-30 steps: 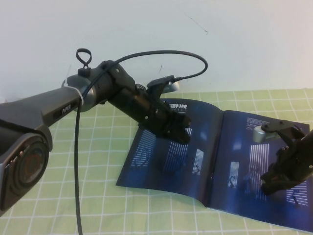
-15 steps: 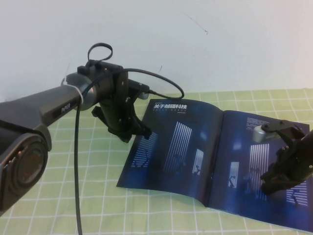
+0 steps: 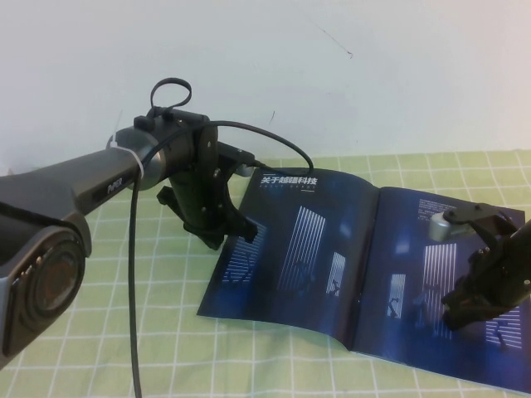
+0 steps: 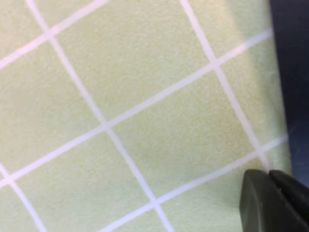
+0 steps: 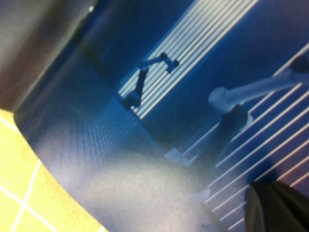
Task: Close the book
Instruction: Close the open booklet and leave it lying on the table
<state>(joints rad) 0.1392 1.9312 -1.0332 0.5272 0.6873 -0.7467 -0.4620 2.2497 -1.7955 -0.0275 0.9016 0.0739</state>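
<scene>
High view: book (image 3: 348,257) is lying open and flat on the green checked cloth (image 3: 124,315), both dark blue pages facing up, spine running near the middle. Left gripper (image 3: 222,232) is hanging tip down right at the book's left edge, low over the cloth, black cable (image 3: 133,290) trailing off the arm; cannot tell how its jaws are standing. Right gripper (image 3: 463,313) is sitting low over the right page, near its outer part; jaw state cannot be told either. White wall (image 3: 373,83) is standing behind.

Left wrist view: cloth (image 4: 145,96) is filling most of the picture, the book's dark edge (image 4: 292,72) is showing along one side, and the left gripper's dark tip (image 4: 273,203) is sitting next to it.

Right wrist view: the blue striped page of the book (image 5: 145,121) is filling the view, a corner of cloth (image 5: 19,164) is showing past the page edge, and the right gripper's tip (image 5: 275,208) is hovering close over the page
</scene>
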